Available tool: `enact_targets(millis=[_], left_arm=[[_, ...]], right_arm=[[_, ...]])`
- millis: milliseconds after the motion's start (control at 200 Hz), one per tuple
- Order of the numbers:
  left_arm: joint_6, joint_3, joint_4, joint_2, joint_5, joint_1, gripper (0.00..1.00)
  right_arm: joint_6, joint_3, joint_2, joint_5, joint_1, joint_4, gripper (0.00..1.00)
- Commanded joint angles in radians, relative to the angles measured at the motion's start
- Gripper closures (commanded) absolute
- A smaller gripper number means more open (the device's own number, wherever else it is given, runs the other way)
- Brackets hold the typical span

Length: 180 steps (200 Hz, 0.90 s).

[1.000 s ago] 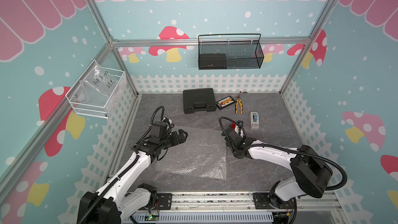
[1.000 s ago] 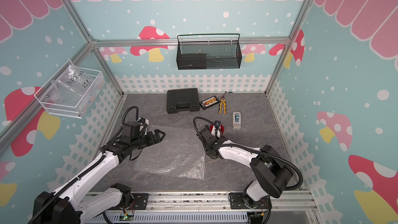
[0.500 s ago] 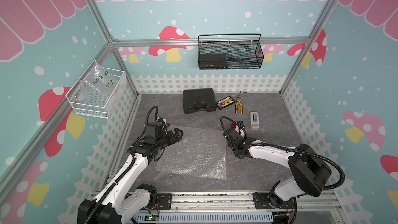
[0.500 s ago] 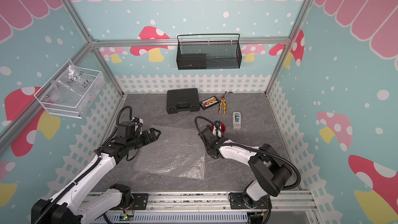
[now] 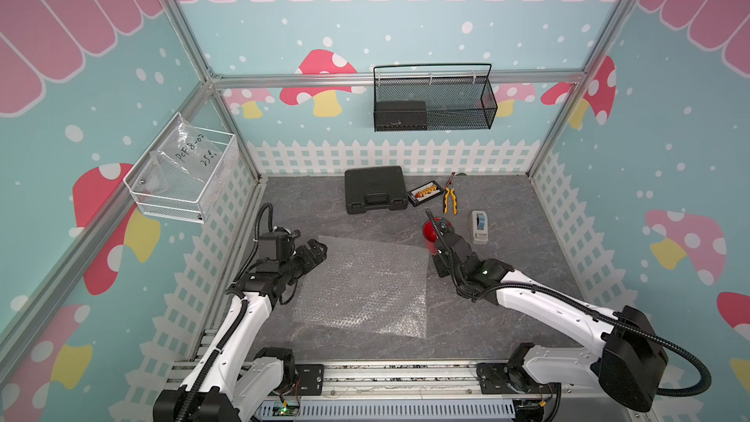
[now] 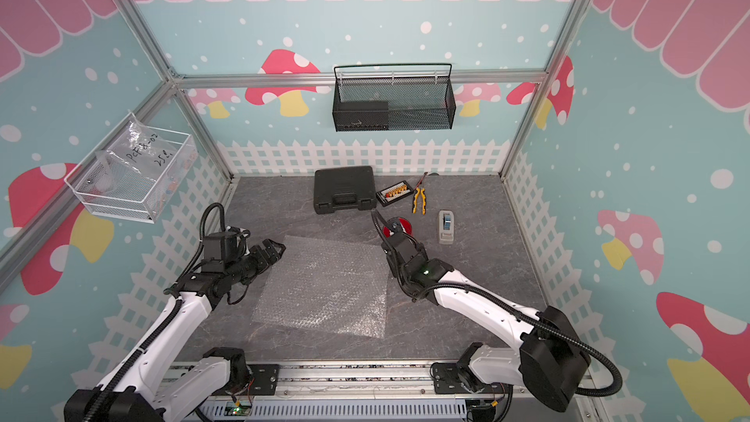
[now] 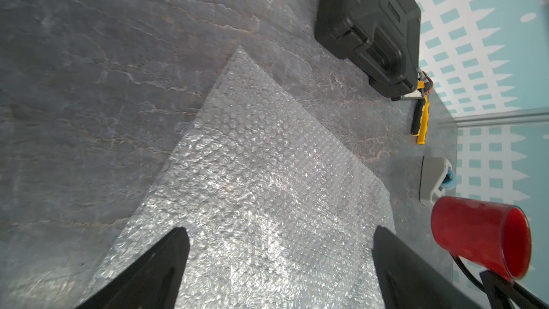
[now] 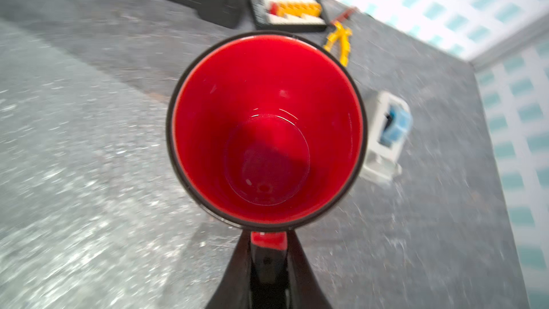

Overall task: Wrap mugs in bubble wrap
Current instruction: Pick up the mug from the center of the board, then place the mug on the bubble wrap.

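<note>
1. So, the red mug [image 5: 428, 231] is just beyond the far right corner of the bubble wrap [image 5: 365, 282] and not on the sheet. It's lifted clear of the bare worktop [image 5: 507, 205].
2. The right hand [image 8: 268, 242] is squeezed narrow on the mug's handle. Its wrist view looks straight into the mug's mouth, so the mug's long axis runs in line with that hand, with the mouth tipped back toward the wrist.
3. The left hand [image 7: 280, 230] is spread wide with nothing in it. It hovers at the far left corner of the bubble wrap, well apart from the mug.
4. The bit that matters is that the middle of the bubble wrap lies from the mug toward the left arm's side and nearer the robot. It's a short diagonal hop, and since the right arm has the mug, I'd guess the carry is its job.
5. My guess is the mug wants laying down on the bubble wrap with its axis along one edge, so the sheet can roll over it. The handle may snag that roll.
</note>
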Motion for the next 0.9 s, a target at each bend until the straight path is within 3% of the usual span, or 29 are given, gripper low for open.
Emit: enact_targets(millis=[0,220,405,575,715,896], left_arm=[[-0.030,-0.020,-0.055,-0.024,-0.002,0.007,0.00],[0.019,0.004,-0.145,-0.046,-0.082,0.014,0.01],[0.018,-0.008,-0.155,-0.034,-0.096,0.021,0.01],[0.019,-0.020,-0.147,-0.023,-0.071,0.020,0.01],[0.017,-0.025,-0.139,-0.019,-0.063,0.020,0.01],[0.019,-0.031,-0.125,-0.018,-0.046,0.020,0.01]], right_arm=[[-0.212,0.052,0.034,-0.211,0.038,0.046,1.00],[-0.335,0.091,0.155,-0.409,0.096,0.124,1.00],[-0.367,0.111,0.258,-0.477,0.108,0.226,1.00],[-0.329,0.083,0.270,-0.547,0.116,0.386,1.00],[-0.322,0.084,0.310,-0.553,0.116,0.403,1.00],[-0.276,0.055,0.366,-0.647,0.116,0.472,1.00]])
